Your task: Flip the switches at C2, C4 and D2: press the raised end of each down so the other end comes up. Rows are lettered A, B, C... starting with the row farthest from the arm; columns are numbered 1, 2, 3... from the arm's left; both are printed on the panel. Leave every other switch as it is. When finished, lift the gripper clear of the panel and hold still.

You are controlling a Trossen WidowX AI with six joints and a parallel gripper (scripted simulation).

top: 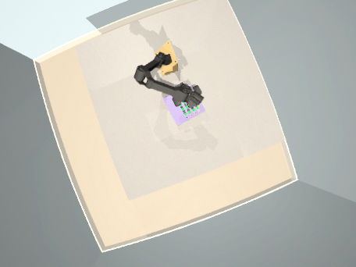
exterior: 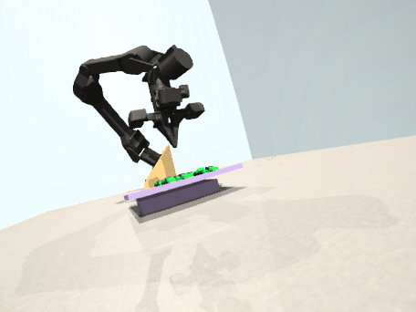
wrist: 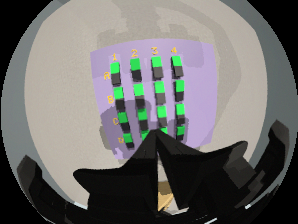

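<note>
A purple switch panel [top: 174, 114] [exterior: 180, 194] [wrist: 200, 94] lies flat on the table in front of the arm. It carries four rows and four columns of green-and-black rocker switches [top: 190, 109] [exterior: 192, 173] [wrist: 139, 92]. Row letters and column numbers are printed in orange and can be read. My gripper [top: 194, 97] [exterior: 174, 145] [wrist: 154, 133] is shut with nothing between its fingers. It points straight down and hangs clearly above the panel. In the wrist view its tip covers the nearest row, between the second and third columns. I cannot tell which end of each switch is raised.
The arm stands on a tan wedge-shaped mount [top: 168, 58] [exterior: 162, 170] just behind the panel. The panel rests on a dark base [exterior: 150, 211]. The table [top: 234, 117] has a raised pale rim [top: 66, 156].
</note>
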